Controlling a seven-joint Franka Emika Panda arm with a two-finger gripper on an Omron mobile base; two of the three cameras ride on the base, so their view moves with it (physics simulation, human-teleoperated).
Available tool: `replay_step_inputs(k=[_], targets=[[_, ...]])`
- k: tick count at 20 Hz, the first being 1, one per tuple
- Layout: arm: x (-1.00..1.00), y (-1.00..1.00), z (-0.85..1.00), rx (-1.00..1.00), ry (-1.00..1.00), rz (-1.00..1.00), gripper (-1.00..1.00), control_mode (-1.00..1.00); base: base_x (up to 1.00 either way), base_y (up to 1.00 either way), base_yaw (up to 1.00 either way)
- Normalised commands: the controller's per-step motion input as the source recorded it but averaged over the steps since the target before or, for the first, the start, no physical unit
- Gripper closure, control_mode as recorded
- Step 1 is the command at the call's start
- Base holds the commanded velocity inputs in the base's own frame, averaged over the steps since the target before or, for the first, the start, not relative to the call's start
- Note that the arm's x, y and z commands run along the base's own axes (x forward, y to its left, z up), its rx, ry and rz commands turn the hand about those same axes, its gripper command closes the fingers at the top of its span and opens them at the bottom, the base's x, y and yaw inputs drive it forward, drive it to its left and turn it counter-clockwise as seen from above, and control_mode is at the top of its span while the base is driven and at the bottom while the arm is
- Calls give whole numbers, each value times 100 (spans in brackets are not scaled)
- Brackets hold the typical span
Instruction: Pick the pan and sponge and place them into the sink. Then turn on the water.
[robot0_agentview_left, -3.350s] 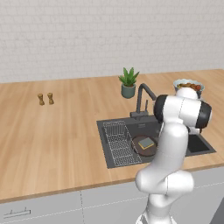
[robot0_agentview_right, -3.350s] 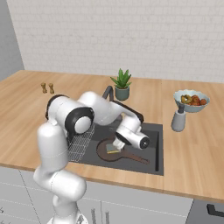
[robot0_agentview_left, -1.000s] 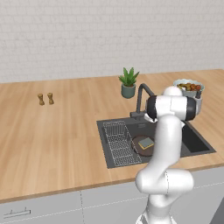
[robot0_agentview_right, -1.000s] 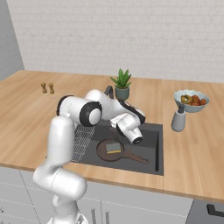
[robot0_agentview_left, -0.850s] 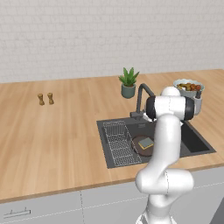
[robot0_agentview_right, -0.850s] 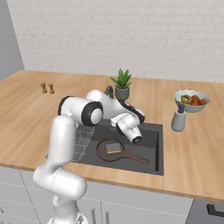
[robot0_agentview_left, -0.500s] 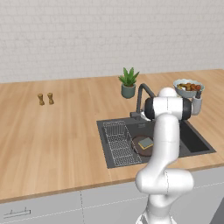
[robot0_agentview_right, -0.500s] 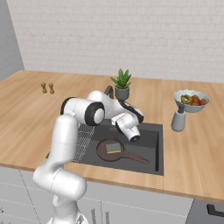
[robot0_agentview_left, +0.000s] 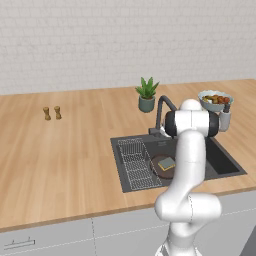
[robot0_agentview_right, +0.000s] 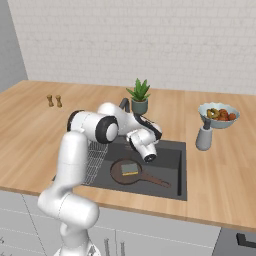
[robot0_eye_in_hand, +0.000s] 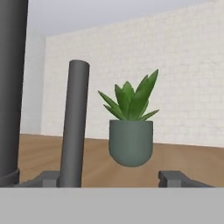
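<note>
resting in the sink (robot0_agentview_right: 175, 150) – pan (robot0_agentview_right: 122, 172), sponge (robot0_agentview_right: 130, 168) on it – gripper (robot0_eye_in_hand: 109, 177) spread.

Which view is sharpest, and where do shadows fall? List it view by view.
Hand view: sharpest, the green potted succulent crisp against the brick wall, evenly lit. Left base view: soft and pixelated; the dark grey rectangular sink is dimmer than the counter. Right base view: equally soft; the round dark brown frying pan blends into the basin.

Potted plant (robot0_agentview_left: 146, 95) by the counter's (robot0_agentview_left: 65, 150) back edge, fruit bowl (robot0_agentview_right: 218, 115) and grey bottle (robot0_agentview_right: 203, 137) toward the right end, two small shakers (robot0_agentview_left: 52, 113) toward the left end
</note>
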Motion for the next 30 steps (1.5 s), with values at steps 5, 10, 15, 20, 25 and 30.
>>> replay_step_inputs(k=[5, 10, 15, 20, 25, 30], targets=[[31, -8, -14, 2, 0, -6, 100, -100, 0, 0, 0], [29, -41, -13, 10, -2, 0, 100, -100, 0, 0, 0], [32, -57, -16, 14, -3, 0, 100, -100, 0, 0, 0], [37, -62, -29, 15, -1, 0, 100, -100, 0, 0, 0], [41, -68, -52, 12, 0, 0, 100, -100, 0, 0, 0], [39, -71, -64, 12, 0, 0, 100, -100, 0, 0, 0]])
